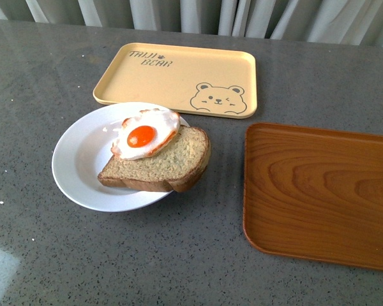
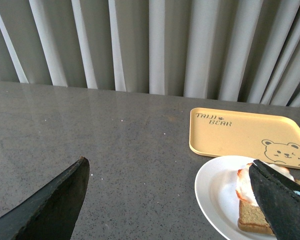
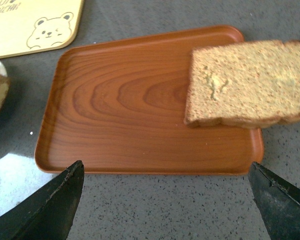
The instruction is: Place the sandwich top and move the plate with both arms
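Right hand (image 3: 166, 164), spread wide and empty, faces sandwich top (image 3: 245, 82) lying lengthwise along wooden tray (image 3: 120, 105).

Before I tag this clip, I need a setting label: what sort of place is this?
Probably a staged tabletop, not a real kitchen: a grey speckled counter, a pleated curtain behind it, and an egg on bread on a plate.

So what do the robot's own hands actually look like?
Little shows: the left gripper and right gripper each end in two matte black, wedge-shaped fingers tapering to points. No cables or markings are visible, and the arms themselves are out of view.
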